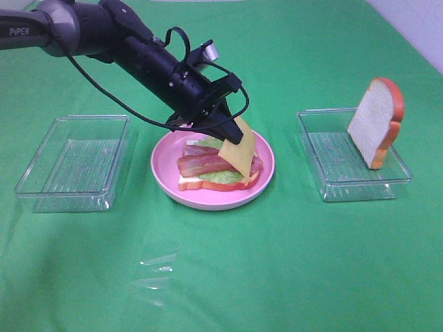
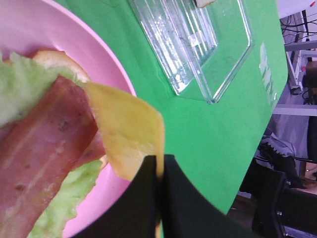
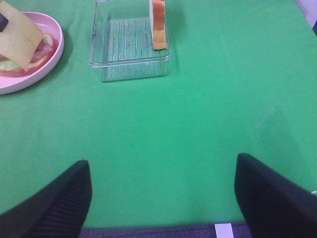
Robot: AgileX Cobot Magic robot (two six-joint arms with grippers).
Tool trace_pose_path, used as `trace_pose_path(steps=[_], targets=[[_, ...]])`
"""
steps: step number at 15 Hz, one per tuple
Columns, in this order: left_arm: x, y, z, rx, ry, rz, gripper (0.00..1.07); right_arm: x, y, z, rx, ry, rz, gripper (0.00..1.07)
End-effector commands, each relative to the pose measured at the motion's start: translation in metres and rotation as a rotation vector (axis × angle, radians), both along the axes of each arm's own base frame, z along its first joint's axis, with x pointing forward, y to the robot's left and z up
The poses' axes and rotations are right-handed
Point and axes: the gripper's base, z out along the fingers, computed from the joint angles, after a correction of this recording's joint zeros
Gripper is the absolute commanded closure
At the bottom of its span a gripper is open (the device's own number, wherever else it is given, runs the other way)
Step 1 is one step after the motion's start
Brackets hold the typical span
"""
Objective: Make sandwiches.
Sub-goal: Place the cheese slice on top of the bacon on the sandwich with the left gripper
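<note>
A half-built sandwich lies on the round pink plate: a bread slice, pale green lettuce and reddish-brown bacon strips. My left gripper is shut on a yellow cheese square and holds it tilted just above the bacon; its lower edge touches or nearly touches the stack. The cheese also shows in the left wrist view and the right wrist view. A second bread slice stands upright in the right clear tray. My right gripper is open and empty, away from everything.
An empty clear tray sits left of the plate. A piece of clear film lies on the green cloth near the front. The right tray also shows in the right wrist view.
</note>
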Motion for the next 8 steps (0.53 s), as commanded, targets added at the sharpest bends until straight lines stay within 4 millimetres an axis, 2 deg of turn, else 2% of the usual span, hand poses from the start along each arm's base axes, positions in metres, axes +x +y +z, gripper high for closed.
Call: trace_pose_path(steps=[1,8], targets=[[0.0021,0.0021,-0.0049,0.052,-0.009,0.023,1.07,-0.0029,0.0007,-0.0008,-0.006,-0.026,0.007,0.30],[0.0078,0.0120,-0.0135,0.197,-0.042,0.082,1.07,-0.0029,0.0007,-0.0008,-0.006,-0.026,0.007,0.30]])
